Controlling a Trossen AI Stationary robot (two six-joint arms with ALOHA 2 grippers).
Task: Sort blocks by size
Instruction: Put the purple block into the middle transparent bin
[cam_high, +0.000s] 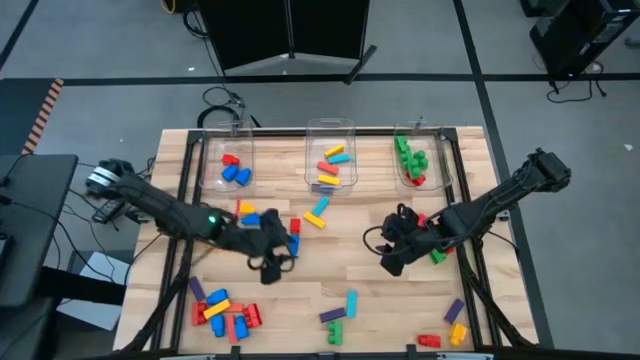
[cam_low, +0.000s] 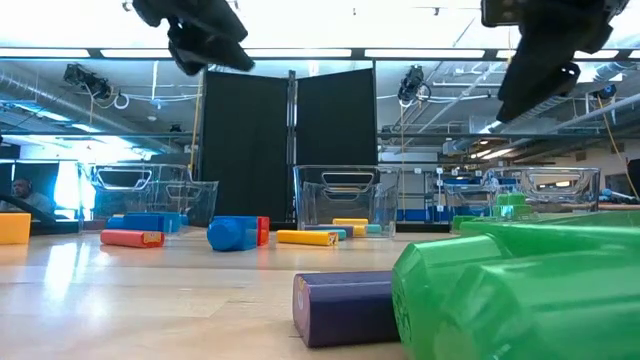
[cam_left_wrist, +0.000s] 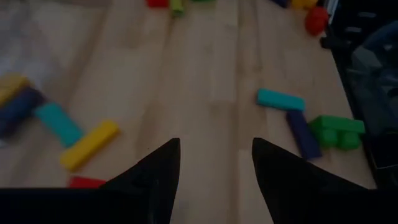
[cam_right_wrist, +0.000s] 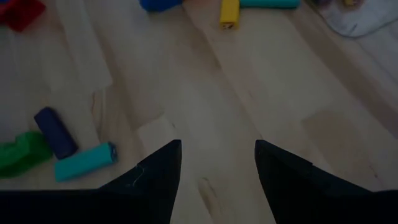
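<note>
Many coloured blocks lie on the wooden table (cam_high: 340, 270). One cluster (cam_high: 225, 312) lies near the front left. A cyan block (cam_high: 351, 303), a purple one (cam_high: 332, 315) and a green one (cam_high: 335, 332) lie at the front middle. More blocks (cam_high: 262, 218) lie behind my left gripper. My left gripper (cam_high: 275, 262) hovers open and empty left of the table's middle, above bare wood (cam_left_wrist: 216, 146). My right gripper (cam_high: 393, 255) hovers open and empty right of the middle (cam_right_wrist: 217, 146), beside a green and a red block (cam_high: 437, 255).
Three clear bins stand along the far edge: the left one (cam_high: 228, 160) holds red and blue blocks, the middle one (cam_high: 333, 160) long blocks, the right one (cam_high: 415, 160) green and red blocks. Purple, yellow and red blocks (cam_high: 455, 325) lie front right. Bare wood lies between the grippers.
</note>
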